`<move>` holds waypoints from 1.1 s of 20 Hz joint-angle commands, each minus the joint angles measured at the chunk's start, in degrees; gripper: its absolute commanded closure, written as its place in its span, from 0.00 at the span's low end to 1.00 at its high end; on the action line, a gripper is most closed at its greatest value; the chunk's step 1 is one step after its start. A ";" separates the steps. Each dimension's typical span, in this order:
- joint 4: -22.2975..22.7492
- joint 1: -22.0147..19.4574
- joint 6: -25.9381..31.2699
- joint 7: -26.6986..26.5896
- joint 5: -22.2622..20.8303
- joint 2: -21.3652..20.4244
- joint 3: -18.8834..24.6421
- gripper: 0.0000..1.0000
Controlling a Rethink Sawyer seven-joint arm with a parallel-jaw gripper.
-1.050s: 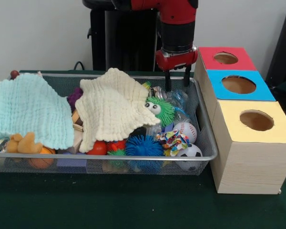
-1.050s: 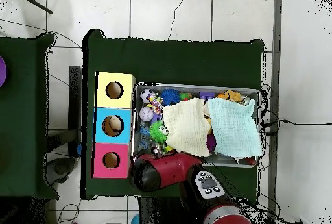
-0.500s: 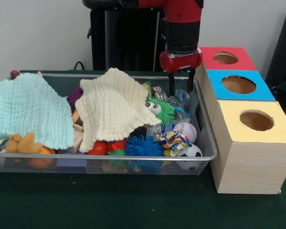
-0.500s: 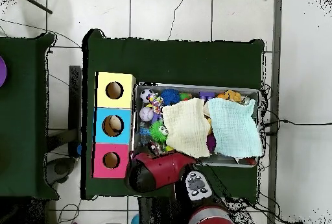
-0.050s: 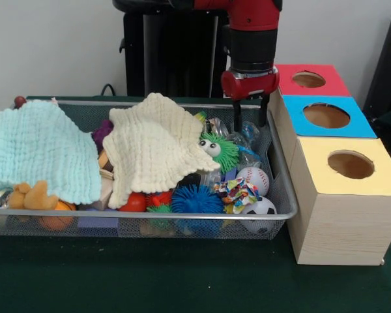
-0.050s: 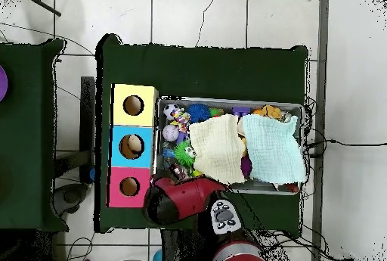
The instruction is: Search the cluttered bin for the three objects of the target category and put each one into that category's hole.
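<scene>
Gripper (image 5: pixel 249 119) spread, 2 fingers apparently empty above bin (image 5: pixel 281 189) clutter

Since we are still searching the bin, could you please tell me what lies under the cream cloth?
Poking out below the cream cloth: a red ball, a blue spiky ball and a green fuzzy toy with eyes. Whatever lies beneath its middle is covered.

A second green table (image 6: pixel 26 133) stands on tiled floor (image 6: pixel 196 16).
</scene>
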 commanded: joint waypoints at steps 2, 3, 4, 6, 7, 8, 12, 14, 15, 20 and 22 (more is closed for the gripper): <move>-7.49 -2.04 1.96 5.56 0.07 1.46 0.80 0.00; -7.60 -2.14 2.55 5.25 -0.02 1.74 0.77 0.00; -7.76 -2.06 2.94 5.07 -0.04 2.06 0.70 0.00; -7.83 -2.02 2.94 4.93 -0.23 2.41 0.62 0.00; -7.85 -2.04 2.82 4.86 -0.38 2.87 0.65 0.00; -7.90 -2.06 2.87 4.79 -0.43 3.11 0.70 0.00; -8.61 -2.58 3.27 4.22 -0.78 5.38 1.33 0.00; -8.90 -2.82 3.29 3.88 -1.12 6.54 1.53 0.00; -9.03 -3.07 3.21 3.73 -1.27 7.03 1.70 0.00; -9.09 -3.21 3.26 3.69 -1.59 7.27 1.96 0.00; -8.57 -2.86 3.75 3.78 -1.38 4.91 1.47 0.00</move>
